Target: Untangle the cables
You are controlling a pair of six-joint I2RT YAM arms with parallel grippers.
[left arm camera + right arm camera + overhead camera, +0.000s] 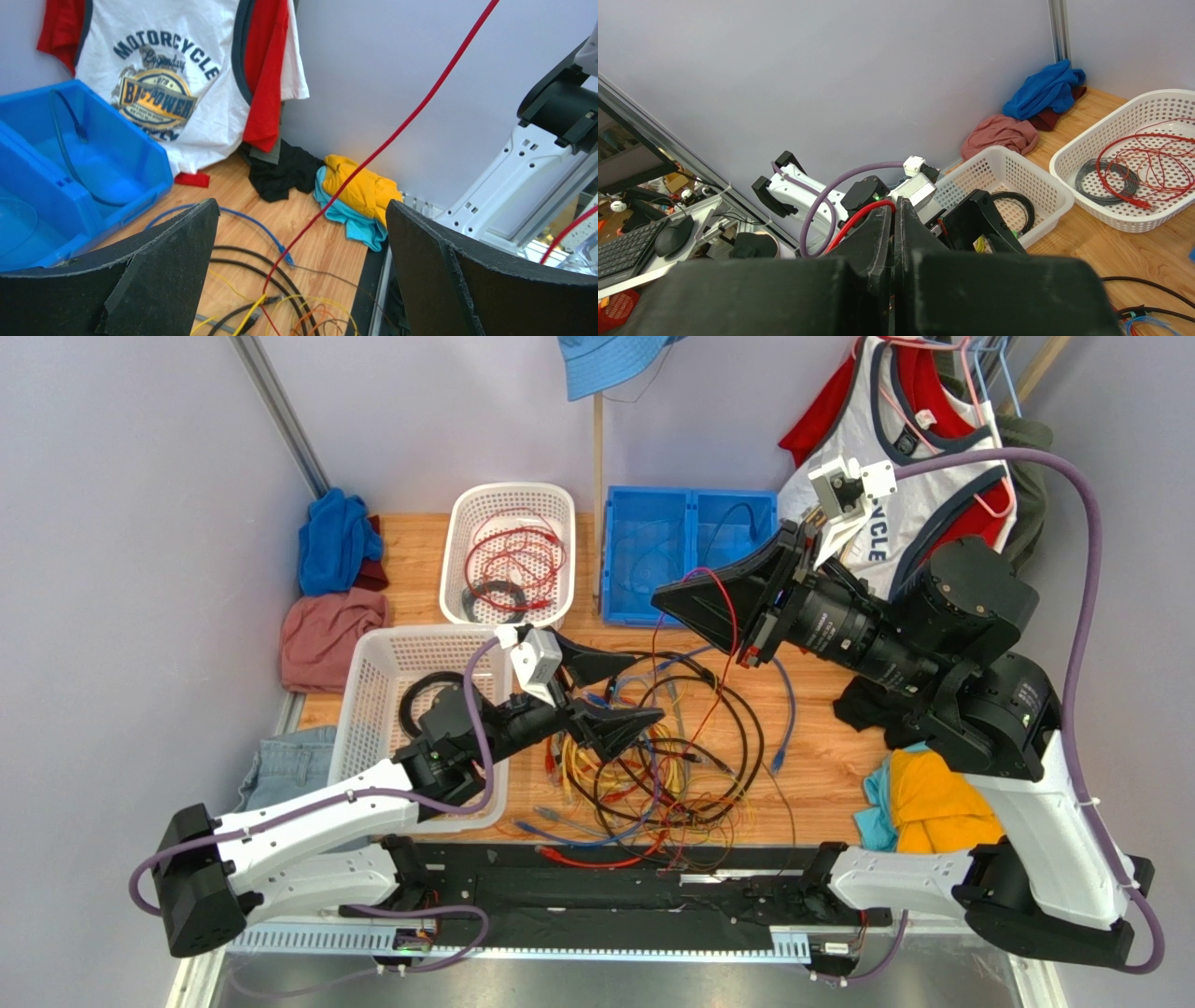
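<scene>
The cables [659, 770] lie in a knotted heap of black, yellow, orange, blue and red cords on the wooden table, between the arms. My right gripper [664, 597] hangs above the heap's far side. It is shut on a red cable [859, 218] that curls out from its tips [893, 210]. That red cable [382, 147] runs taut down into the heap and passes between my left gripper's fingers [165, 273]. The left gripper [617, 695] hovers well above the heap's left part, open wide [302, 241], touching nothing.
A white basket [452, 560] at the back holds red and black cables. A nearer white basket [359, 714] by the left arm holds a black coil. A blue bin [612, 560] stands behind the heap. Clothes lie left [326, 637] and right [933, 805].
</scene>
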